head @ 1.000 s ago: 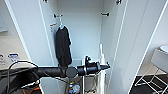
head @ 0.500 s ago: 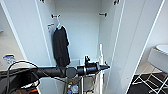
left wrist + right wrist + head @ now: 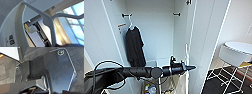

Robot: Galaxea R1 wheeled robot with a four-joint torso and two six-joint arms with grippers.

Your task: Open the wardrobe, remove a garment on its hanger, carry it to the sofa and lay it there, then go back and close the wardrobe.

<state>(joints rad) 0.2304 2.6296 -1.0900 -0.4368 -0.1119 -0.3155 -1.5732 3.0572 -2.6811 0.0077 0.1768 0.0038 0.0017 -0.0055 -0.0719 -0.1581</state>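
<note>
The wardrobe (image 3: 159,30) top and the black shirt's (image 3: 135,47) hanger are partly hidden.

smooth white wardrobe (image 3: 156,30), matt black cloth shirt (image 3: 135,46)

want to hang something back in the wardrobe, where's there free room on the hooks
The right hook is bare, with blank back wall from it to the black shirt. The left hook is taken by that shirt. Lower down, the left gripper crosses the opening.
</note>
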